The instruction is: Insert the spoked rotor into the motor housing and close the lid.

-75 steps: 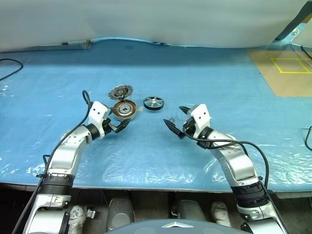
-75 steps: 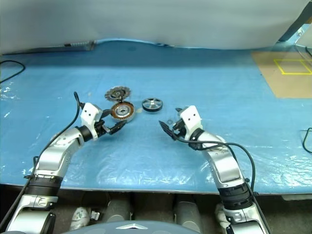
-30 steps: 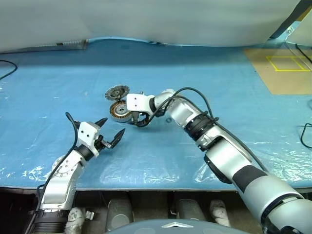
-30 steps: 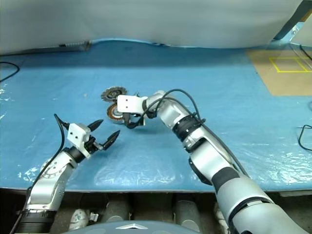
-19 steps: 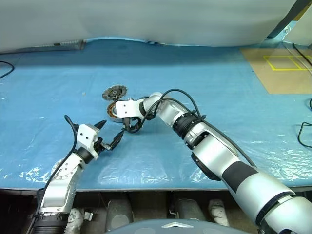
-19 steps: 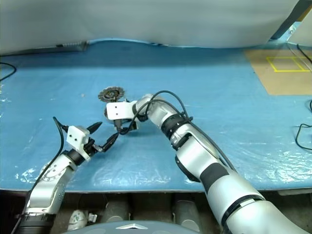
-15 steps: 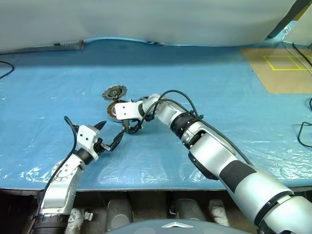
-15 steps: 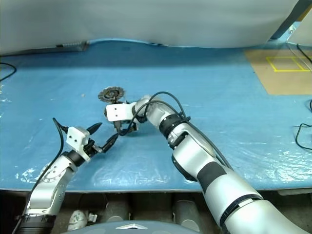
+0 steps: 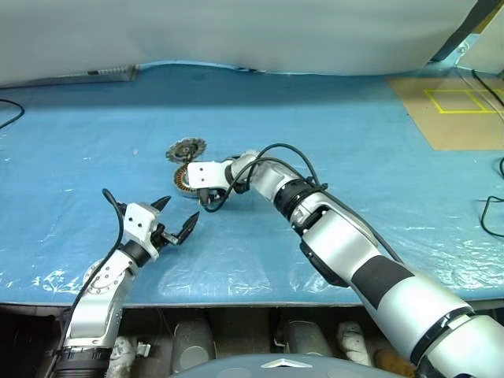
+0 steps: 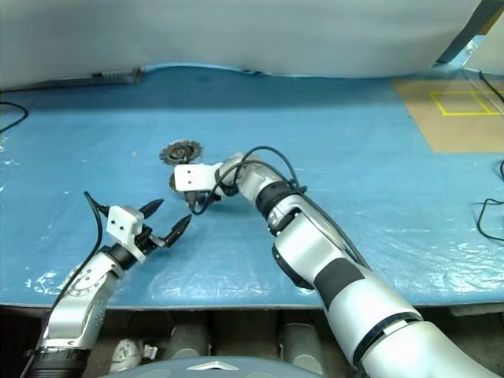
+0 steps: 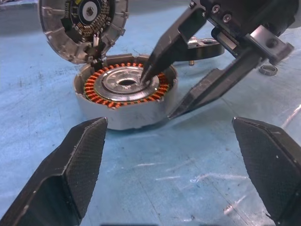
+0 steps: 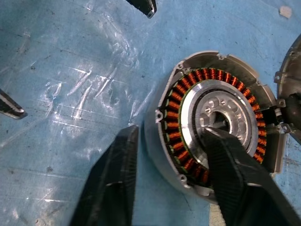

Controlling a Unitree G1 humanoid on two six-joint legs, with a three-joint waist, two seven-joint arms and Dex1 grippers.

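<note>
The motor housing, a silver cup ringed with copper windings, lies on the blue sheet. My right gripper is closing on it: one finger tip sits in the hub, the other is just outside the outer wall. In the head views the right gripper covers much of the housing. The jagged-edged lid leans tilted on the housing's far rim. A sliver of the spoked rotor shows behind the right fingers. My left gripper hovers open in front of the housing, holding nothing.
A small metal ring lies on the sheet near the rotor. A brown board with a yellow square sits at the back right. A black cable runs off the far left. A white wall bounds the table behind.
The right gripper's jaws have narrowed from wide open onto the housing, and its wrist has swung well left over it. The left arm has backed off a little from the housing.
</note>
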